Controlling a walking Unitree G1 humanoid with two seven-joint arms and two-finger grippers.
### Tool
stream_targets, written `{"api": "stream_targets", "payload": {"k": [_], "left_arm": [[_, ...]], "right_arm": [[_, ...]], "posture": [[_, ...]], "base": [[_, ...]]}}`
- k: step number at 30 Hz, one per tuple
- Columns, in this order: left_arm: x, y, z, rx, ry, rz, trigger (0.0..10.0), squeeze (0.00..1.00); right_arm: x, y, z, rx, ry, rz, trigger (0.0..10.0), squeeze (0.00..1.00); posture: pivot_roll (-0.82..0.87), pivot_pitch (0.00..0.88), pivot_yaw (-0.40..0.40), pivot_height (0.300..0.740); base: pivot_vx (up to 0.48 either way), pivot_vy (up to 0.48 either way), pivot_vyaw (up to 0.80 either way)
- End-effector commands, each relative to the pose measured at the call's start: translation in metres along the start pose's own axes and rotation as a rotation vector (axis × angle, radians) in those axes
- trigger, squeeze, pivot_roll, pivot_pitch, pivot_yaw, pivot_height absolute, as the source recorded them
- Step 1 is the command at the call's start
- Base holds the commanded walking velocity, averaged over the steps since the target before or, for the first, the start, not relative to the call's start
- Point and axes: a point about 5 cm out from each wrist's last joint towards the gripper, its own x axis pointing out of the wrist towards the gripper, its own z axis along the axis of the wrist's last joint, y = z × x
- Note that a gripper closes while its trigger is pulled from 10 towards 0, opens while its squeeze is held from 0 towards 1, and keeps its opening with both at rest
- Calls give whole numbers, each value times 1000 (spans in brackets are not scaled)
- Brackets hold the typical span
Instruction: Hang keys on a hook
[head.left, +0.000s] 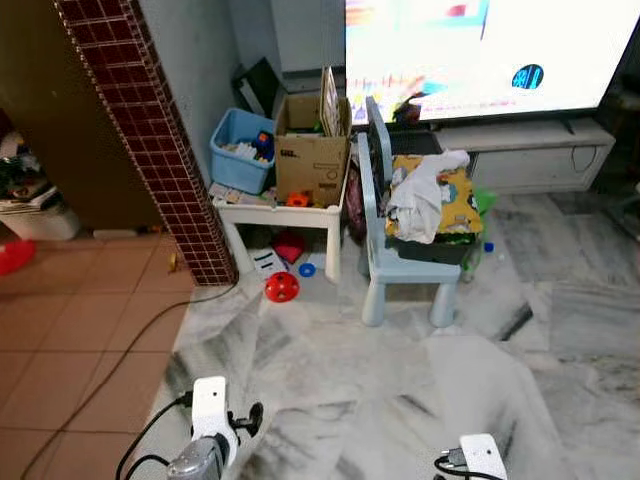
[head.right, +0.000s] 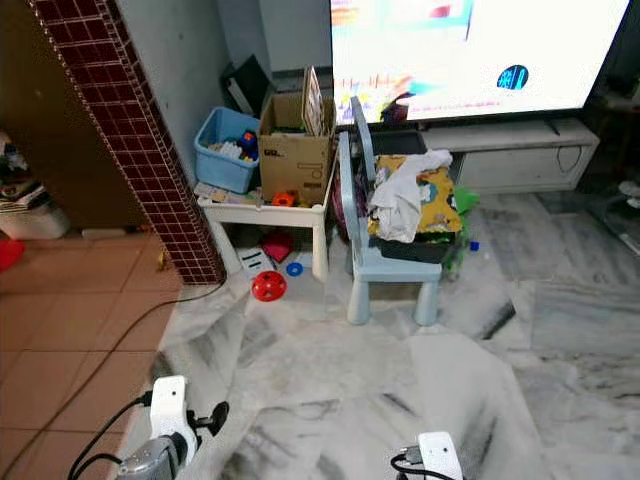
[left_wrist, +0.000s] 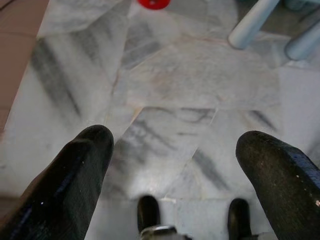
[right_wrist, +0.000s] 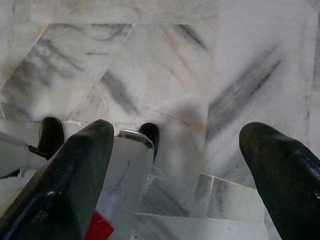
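Marble floor (head.left: 330, 370) ran from a brick pillar (head.left: 140, 130) past a toy-laden table (head.left: 280, 210) to a blue chair (head.left: 405, 255). Left gripper (left_wrist: 175, 165) and right gripper (right_wrist: 175, 160) hung low, jaws spread and empty, apparently idle; I could make out no keys or hook.

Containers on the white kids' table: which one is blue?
The plastic bin beside the tiled pillar. Its neighbour is a brown cardboard box.
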Motion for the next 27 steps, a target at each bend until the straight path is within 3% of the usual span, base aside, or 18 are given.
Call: {"api": "stream_targets", "payload": {"k": [1, 27], "left_arm": [[-1, 3, 1, 24, -5, 0, 10000, 0], [-8, 19, -6, 30, -9, 4, 10000, 0]], "right_arm": [[1, 5, 1, -7, -4, 9, 10000, 0], [-4, -6, -11, -26, 12, -5, 10000, 0]], "posture": [[-44, 0, 47, 740], [-36, 0, 48, 740]], "base": [[0, 0, 0], [0, 0, 0]]}}
